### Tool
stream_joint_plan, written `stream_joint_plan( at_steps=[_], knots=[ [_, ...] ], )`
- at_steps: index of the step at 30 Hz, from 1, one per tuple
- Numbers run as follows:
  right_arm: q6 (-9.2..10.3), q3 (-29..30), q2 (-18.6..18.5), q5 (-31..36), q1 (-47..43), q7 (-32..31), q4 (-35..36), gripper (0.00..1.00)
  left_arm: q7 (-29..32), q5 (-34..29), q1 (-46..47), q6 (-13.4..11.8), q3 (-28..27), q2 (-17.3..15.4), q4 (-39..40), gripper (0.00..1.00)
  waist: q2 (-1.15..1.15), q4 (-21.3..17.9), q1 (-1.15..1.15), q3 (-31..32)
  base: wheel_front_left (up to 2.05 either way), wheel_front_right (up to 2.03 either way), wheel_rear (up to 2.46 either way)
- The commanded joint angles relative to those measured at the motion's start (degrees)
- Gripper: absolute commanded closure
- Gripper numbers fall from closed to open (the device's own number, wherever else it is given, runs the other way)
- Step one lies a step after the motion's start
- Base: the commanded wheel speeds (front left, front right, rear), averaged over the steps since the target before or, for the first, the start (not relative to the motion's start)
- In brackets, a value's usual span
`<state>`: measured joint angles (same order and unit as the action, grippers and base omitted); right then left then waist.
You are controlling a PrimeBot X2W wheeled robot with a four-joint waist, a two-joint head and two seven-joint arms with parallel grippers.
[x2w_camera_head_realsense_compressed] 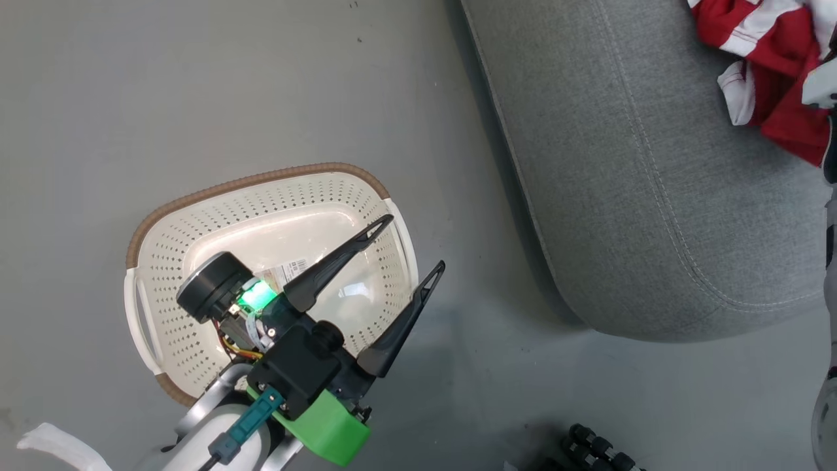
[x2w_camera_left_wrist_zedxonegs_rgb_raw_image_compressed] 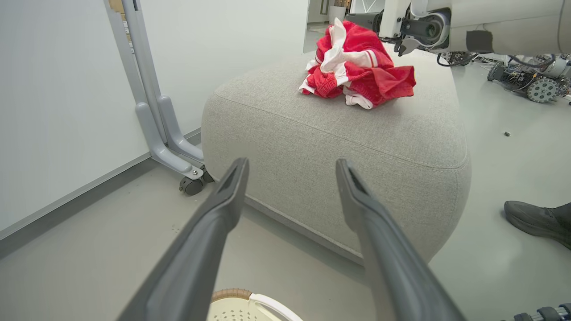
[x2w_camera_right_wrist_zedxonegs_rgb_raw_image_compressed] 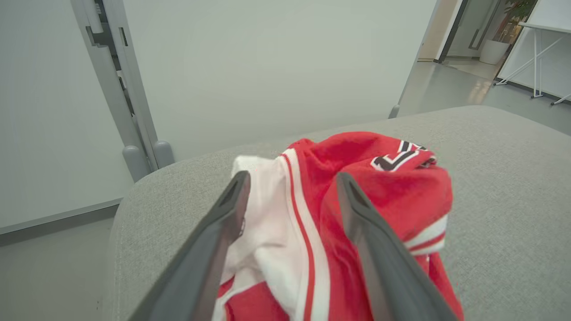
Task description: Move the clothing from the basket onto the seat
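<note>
The red clothing (x2w_camera_head_realsense_compressed: 778,59) with white trim lies bunched on the grey seat (x2w_camera_head_realsense_compressed: 621,163) at the head view's top right. From the left wrist the clothing (x2w_camera_left_wrist_zedxonegs_rgb_raw_image_compressed: 357,67) sits on the seat (x2w_camera_left_wrist_zedxonegs_rgb_raw_image_compressed: 348,147). The cream basket (x2w_camera_head_realsense_compressed: 274,216) with a brown rim stands on the floor, with no garment showing inside it. Over the basket hovers my left gripper (x2w_camera_head_realsense_compressed: 417,243), open and holding nothing. My right gripper (x2w_camera_right_wrist_zedxonegs_rgb_raw_image_compressed: 292,187) is open just above the clothing (x2w_camera_right_wrist_zedxonegs_rgb_raw_image_compressed: 379,187), whose dark and white lettering faces up, on the seat (x2w_camera_right_wrist_zedxonegs_rgb_raw_image_compressed: 513,178). The fabric bulges between its fingers (x2w_camera_right_wrist_zedxonegs_rgb_raw_image_compressed: 357,209).
A grey wheeled stand (x2w_camera_left_wrist_zedxonegs_rgb_raw_image_compressed: 156,120) and a white wall are beside the seat. A person's black shoe (x2w_camera_left_wrist_zedxonegs_rgb_raw_image_compressed: 535,220) rests on the floor to the seat's right. Another wheeled machine (x2w_camera_left_wrist_zedxonegs_rgb_raw_image_compressed: 531,80) stands further back. Bare grey floor (x2w_camera_head_realsense_compressed: 196,85) surrounds the basket.
</note>
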<state>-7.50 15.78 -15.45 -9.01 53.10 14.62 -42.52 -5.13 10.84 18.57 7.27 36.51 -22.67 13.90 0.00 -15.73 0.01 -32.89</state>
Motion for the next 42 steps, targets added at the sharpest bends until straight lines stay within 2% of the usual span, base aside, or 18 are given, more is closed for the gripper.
stream_joint_plan(
  at_steps=[1, 6, 11, 17, 21, 26, 32, 42],
  knots=[
    [0.02, 0.4, 0.2, 0.9, -1.1, 0.5, -0.2, 0.00, -0.3, 0.3, 1.2, 0.1, 0.0, -0.5, -0.3, 0.00, 0.00, 0.4, -0.01, -0.3, 0.00, 0.00, 0.00],
    [0.02, 1.3, 2.4, 2.5, -5.0, 0.6, 4.8, 0.00, -1.0, 0.6, 1.4, -0.4, 0.1, 0.2, -1.0, 0.00, 0.00, 0.4, -0.01, 0.8, 0.00, 0.00, 0.00],
    [0.02, 0.8, 5.9, 4.4, -11.9, 0.6, 14.3, 0.00, -2.1, 0.8, 0.7, -1.5, -0.1, 1.0, -2.5, 0.00, 0.00, 0.9, -0.01, 3.0, 0.00, 0.00, 0.00],
    [0.02, -2.9, 10.0, 6.2, -21.4, 0.6, 23.6, 0.00, -4.1, 1.8, -0.9, -3.2, -0.6, 2.2, -4.8, 0.00, 0.00, 2.3, -0.01, 7.3, 0.00, 0.00, 0.00],
    [0.03, -5.6, 11.6, 6.6, -27.6, 0.6, 28.6, 0.00, -5.5, 2.7, -2.3, -5.0, -1.5, 3.2, -6.5, 0.00, 0.00, 3.7, -0.01, 10.5, 0.00, 0.00, 0.00],
    [0.02, -8.8, 12.3, 6.1, -34.3, 0.6, 32.7, 0.00, -6.9, 4.0, -4.1, -7.2, -2.8, 4.4, -8.2, 0.00, 0.00, 5.6, -0.01, 13.8, 0.00, 0.00, 0.00],
    [0.02, -11.7, 12.4, 4.3, -40.9, 0.1, 36.6, 0.00, -8.8, 5.3, -6.2, -11.1, -5.9, 6.0, -10.4, 0.00, 0.00, 8.9, -0.01, 17.1, 0.00, 0.00, 0.00],
    [0.02, -14.9, 12.4, 3.2, -46.7, -2.9, 41.5, 0.00, -10.1, 7.4, -9.4, -15.5, -13.1, 7.6, -13.3, 0.00, 0.00, 13.5, -0.01, 20.4, 0.00, 0.00, 0.00]
  ],
)
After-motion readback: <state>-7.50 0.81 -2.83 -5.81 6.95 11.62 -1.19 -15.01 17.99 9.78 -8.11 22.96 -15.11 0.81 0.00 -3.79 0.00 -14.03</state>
